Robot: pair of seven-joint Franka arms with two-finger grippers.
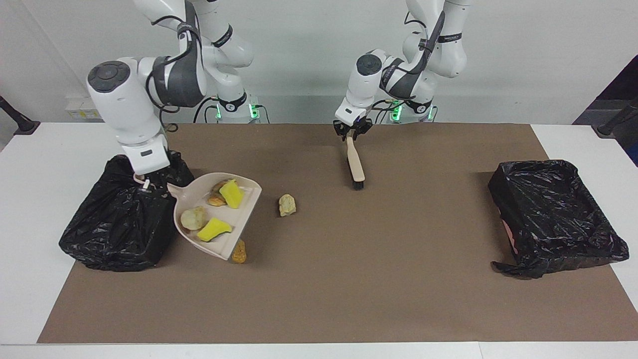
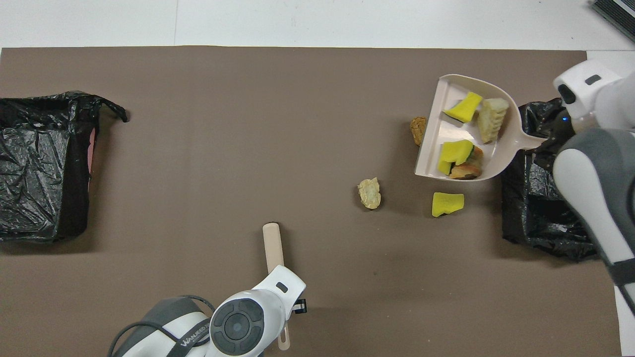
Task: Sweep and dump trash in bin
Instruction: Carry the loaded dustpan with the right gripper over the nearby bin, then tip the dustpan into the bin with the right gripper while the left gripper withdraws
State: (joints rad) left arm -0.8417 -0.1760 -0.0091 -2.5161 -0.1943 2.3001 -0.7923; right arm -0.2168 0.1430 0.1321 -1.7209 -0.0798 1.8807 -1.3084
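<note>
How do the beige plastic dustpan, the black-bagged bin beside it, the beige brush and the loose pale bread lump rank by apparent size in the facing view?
1. Black-bagged bin
2. Beige plastic dustpan, though raised, so slightly unsure
3. Beige brush
4. Pale bread lump

Beige dustpan (image 1: pixel 219 219) carries yellow sponge bits (image 1: pixel 231 193) and tan lumps (image 1: pixel 192 217); black bin bags (image 1: pixel 122 219), brown mat (image 1: pixel 349 279), beige brush (image 1: pixel 355 164).
</note>
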